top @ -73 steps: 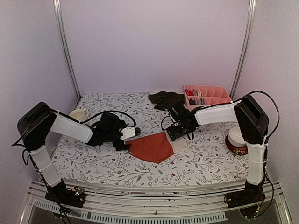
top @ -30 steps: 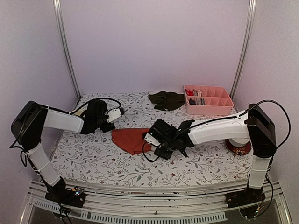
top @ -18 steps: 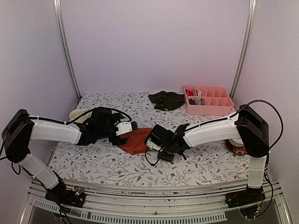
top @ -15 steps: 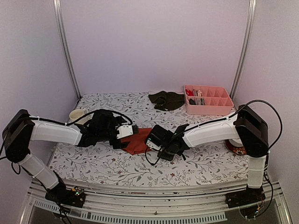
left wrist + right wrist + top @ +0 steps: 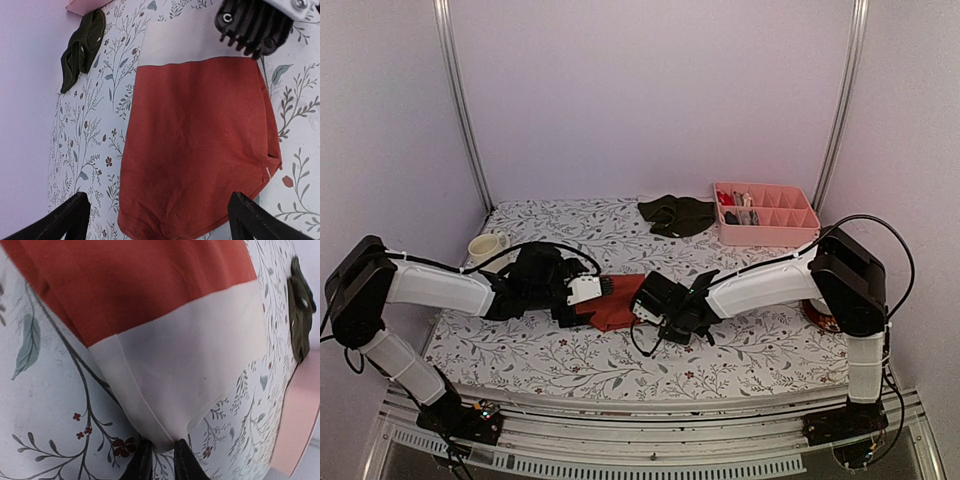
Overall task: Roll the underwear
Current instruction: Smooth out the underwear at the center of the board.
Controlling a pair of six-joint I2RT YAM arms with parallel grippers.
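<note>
Of the two arms, only the right has drawn in toward the middle of the table since the earlier view, and the rust-red underwear (image 5: 195, 145) now lies between them as a narrower folded pad rather than spread wide. The right gripper (image 5: 161, 460) has its jaws nearly together, pinching the corner of the white waistband (image 5: 190, 365) where it meets the floral tablecloth (image 5: 720, 350). The left gripper (image 5: 157, 197) hangs released over the opposite end, its fingers wide apart on either side of the red cloth and not touching it.

By my reading the folding is done and the rolling is about to start from the waistband end. The next move calls for the right gripper to lift and turn that edge over toward the left, while the left gripper pins the far end so the cloth does not slide.

Well apart at the back lie a dark olive garment (image 5: 675, 213) and, beside it, the pink tray (image 5: 765, 236); a cup (image 5: 488, 245) stands at the left. None of them blocks the roll; the two grippers, being so near each other, are the likelier trouble.
</note>
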